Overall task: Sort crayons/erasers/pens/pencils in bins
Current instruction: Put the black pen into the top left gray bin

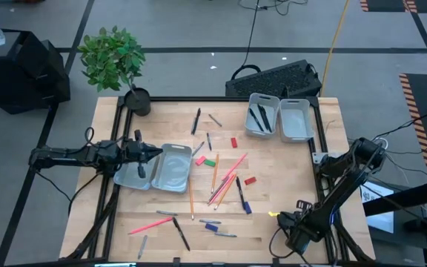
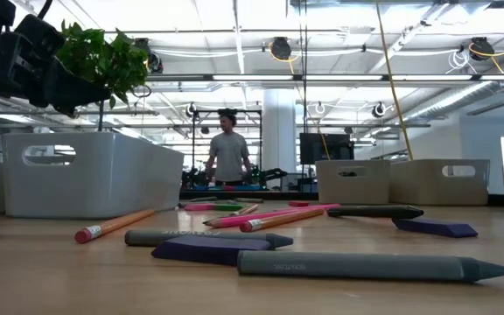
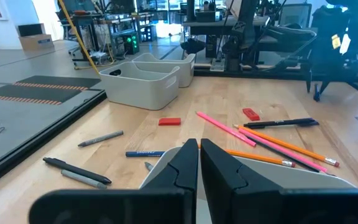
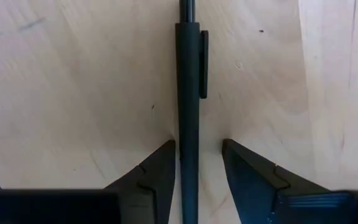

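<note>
Pale wooden planks make up the table, which stands on a grey floor with a potted plant at its far left corner. At the left side, the left gripper reaches in over the near pair of bins, and in its wrist view its two fingers are pressed together with nothing between them, just above the rim of a bin. Right of that pair, loose items lie scattered across the middle of the table: green and red erasers, a fan of orange and pink pencils, a dark pen and several short grey and blue crayons nearer the front edge. Farther right, at the back, the second pair of bins stands side by side, and the left one of the two holds a few dark pens. At the front right corner the right gripper points down at the table; its wrist view shows the fingers spread apart on either side of a black pen lying flat on the wood, the pen running lengthwise between them and not clamped. Beyond the table, in the low view, a person stands in the workshop.
</note>
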`<state>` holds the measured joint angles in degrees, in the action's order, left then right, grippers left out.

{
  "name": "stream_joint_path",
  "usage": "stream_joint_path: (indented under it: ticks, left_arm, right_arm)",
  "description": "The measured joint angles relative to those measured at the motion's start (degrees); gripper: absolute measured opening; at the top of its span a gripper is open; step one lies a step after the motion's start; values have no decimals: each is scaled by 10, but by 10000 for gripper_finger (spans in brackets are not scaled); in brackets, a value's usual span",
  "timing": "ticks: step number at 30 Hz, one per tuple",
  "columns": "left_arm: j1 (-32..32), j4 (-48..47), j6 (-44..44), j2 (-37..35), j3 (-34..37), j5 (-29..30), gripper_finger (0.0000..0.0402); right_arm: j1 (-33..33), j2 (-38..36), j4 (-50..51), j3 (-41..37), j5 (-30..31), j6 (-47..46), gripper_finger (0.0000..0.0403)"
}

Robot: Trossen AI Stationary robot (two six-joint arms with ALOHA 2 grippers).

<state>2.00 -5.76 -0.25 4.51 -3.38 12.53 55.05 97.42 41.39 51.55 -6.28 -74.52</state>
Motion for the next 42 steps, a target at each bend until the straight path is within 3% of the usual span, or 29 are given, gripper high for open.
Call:
stream_joint_path:
  ticks: [3, 10, 15, 17, 23, 28, 37, 42]
  left_arm:
    - [0, 0, 0, 0, 0, 0, 24]
    - [0, 0, 0, 0, 0, 0, 24]
    - [0, 0, 0, 0, 0, 0, 24]
    - [0, 0, 0, 0, 0, 0, 24]
    - [0, 0, 0, 0, 0, 0, 24]
    - [0, 0, 0, 0, 0, 0, 24]
    - [0, 0, 0, 0, 0, 0, 24]
    - [0, 0, 0, 0, 0, 0, 24]
  right_arm:
    - [-1, 0, -12, -12, 0, 1, 108]
    - [-20, -4, -7, -16, -8, 30, 21]
    - [-73, -49, -5, -18, -30, 52, 25]
    - [-106, -76, 8, -21, -7, 67, 31]
    - [-249, -159, 47, -1, 13, 114, 21]
    - [-398, -178, 123, 94, 54, 177, 22]
    - [-674, -78, 242, 329, 110, 361, 23]
    - [-809, -23, 233, 365, 109, 448, 23]
